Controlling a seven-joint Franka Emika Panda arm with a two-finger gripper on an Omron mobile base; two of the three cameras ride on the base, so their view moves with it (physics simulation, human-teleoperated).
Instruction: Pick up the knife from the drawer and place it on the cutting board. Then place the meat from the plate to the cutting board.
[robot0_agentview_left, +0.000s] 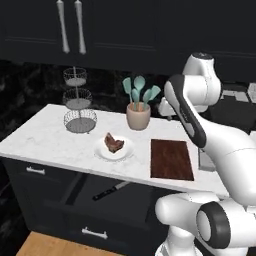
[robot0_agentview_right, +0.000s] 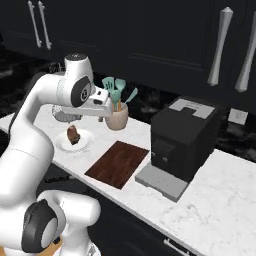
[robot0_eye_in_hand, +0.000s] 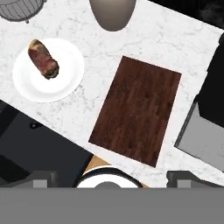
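The knife (robot0_agentview_left: 111, 190), black-handled with a grey blade, lies in the open drawer (robot0_agentview_left: 75, 187) under the counter's front edge. The meat (robot0_agentview_left: 113, 143) (robot0_eye_in_hand: 43, 58) sits on the white plate (robot0_agentview_left: 102, 152) (robot0_eye_in_hand: 65, 83) on the counter. To the plate's right lies the dark wood cutting board (robot0_agentview_left: 171, 159) (robot0_agentview_right: 118, 163) (robot0_eye_in_hand: 138, 107), with nothing on it. My gripper (robot0_agentview_right: 102, 116) (robot0_eye_in_hand: 113, 177) hangs high above the counter, over the board's near edge and pointing down. It is open, its fingertips (robot0_eye_in_hand: 43, 178) wide apart with nothing between them.
A pot of teal utensils (robot0_agentview_left: 137, 112) (robot0_agentview_right: 116, 116) stands behind the plate and board. A tiered wire basket stand (robot0_agentview_left: 78, 102) is at the back left. A black coffee machine (robot0_agentview_right: 182, 135) on a grey base (robot0_eye_in_hand: 205, 140) stands right of the board.
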